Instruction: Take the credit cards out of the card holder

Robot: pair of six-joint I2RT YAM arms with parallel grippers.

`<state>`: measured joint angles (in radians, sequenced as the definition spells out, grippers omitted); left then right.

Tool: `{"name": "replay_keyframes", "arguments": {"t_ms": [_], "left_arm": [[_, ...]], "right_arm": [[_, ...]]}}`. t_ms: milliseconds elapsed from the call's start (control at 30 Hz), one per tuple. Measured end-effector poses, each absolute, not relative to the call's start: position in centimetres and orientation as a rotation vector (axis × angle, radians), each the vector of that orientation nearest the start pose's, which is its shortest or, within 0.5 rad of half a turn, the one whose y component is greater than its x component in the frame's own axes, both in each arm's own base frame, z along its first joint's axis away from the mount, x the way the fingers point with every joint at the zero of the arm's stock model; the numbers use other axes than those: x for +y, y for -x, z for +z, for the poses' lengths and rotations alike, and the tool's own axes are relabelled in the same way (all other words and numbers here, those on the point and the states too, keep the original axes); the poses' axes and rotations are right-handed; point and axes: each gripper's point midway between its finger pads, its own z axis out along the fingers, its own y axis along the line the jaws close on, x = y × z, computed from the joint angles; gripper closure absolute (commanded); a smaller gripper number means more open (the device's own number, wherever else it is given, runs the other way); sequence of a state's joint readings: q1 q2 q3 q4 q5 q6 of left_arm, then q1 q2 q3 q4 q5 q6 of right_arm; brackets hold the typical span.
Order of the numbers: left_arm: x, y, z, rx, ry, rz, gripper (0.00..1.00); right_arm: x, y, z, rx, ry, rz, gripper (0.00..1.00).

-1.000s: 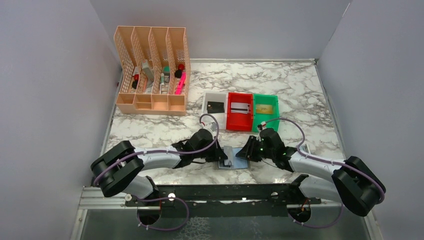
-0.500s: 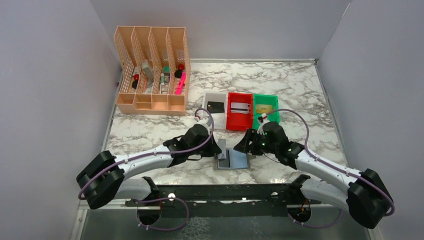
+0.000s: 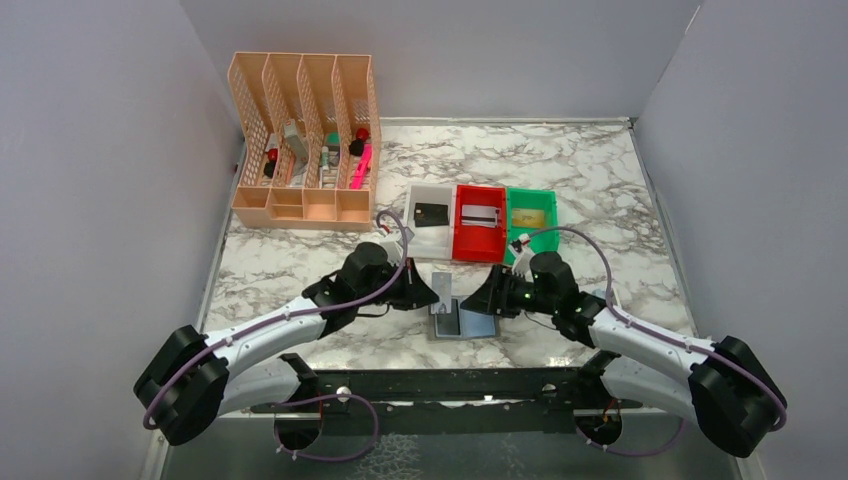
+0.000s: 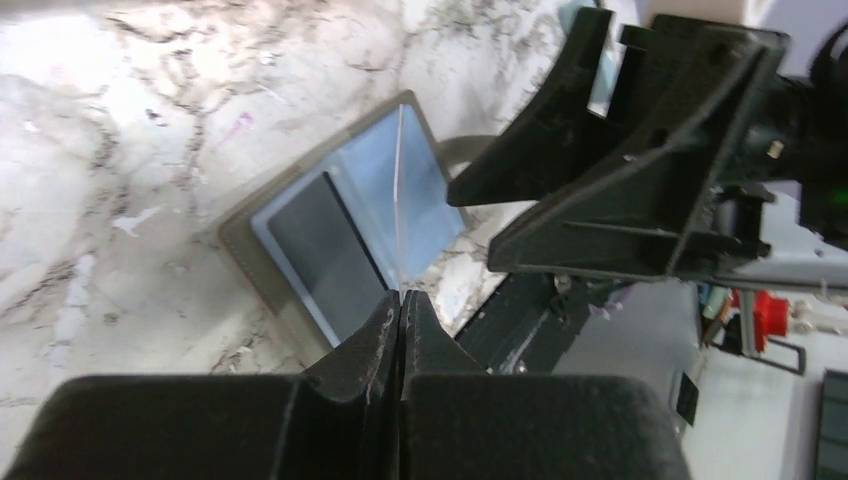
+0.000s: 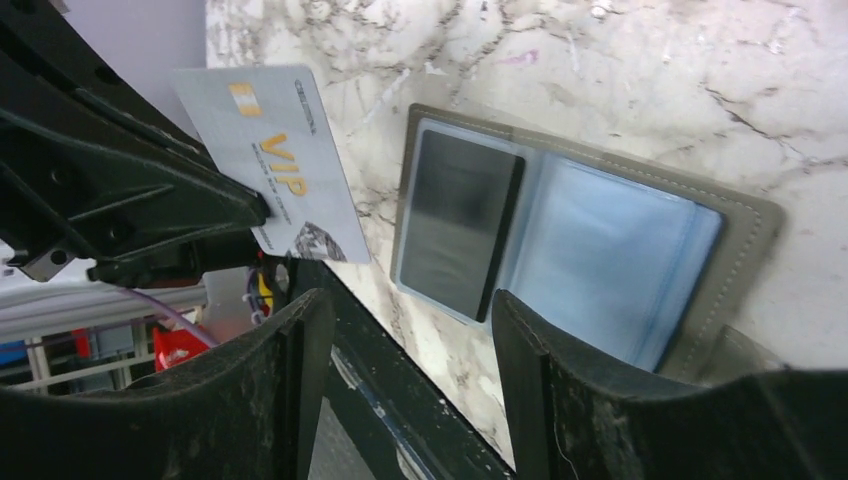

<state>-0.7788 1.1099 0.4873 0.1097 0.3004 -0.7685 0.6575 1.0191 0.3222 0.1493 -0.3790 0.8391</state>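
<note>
The card holder (image 3: 478, 324) lies open on the marble near the front edge, light-blue pockets up inside a grey rim (image 5: 752, 232). A dark credit card (image 5: 458, 222) sits in its left pocket. My left gripper (image 3: 432, 296) is shut on a silvery credit card (image 3: 444, 284) with gold "VIP" lettering (image 5: 278, 165), held clear of the holder, above its left end. From the left wrist this card (image 4: 398, 200) shows edge-on between the closed fingers. My right gripper (image 3: 488, 297) hovers open over the holder's right side, nothing between its fingers (image 5: 535, 390).
White bin (image 3: 416, 196), red bin (image 3: 461, 240) and green bin (image 3: 548, 203) stand in a row behind the holder, holding a black, a silvery and a gold card. A peach mesh organizer (image 3: 305, 140) with pens stands at the back left. The black rail (image 3: 430, 382) runs along the front edge.
My left gripper has pulled the silvery card out of the holder and drawn back to the left and up. The right gripper has opened and backed off the holder.
</note>
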Motion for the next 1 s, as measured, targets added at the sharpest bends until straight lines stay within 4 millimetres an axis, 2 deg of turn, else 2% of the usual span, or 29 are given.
{"name": "replay_keyframes", "arguments": {"t_ms": [300,500,1000], "left_arm": [[-29.5,-15.5,13.7,2.205,-0.329,-1.381,1.0],[-30.1,-15.1,14.8,2.162,-0.365,-1.447,1.0],[-30.8,-14.3,16.3,2.099,-0.423,-1.547,1.0]], "right_arm": [[25.9,-16.9,10.2,2.245,0.027,1.357,0.44],[26.4,-17.0,11.7,2.18,0.042,1.421,0.5],[27.2,-16.0,14.5,2.034,0.102,1.63,0.76]]}}
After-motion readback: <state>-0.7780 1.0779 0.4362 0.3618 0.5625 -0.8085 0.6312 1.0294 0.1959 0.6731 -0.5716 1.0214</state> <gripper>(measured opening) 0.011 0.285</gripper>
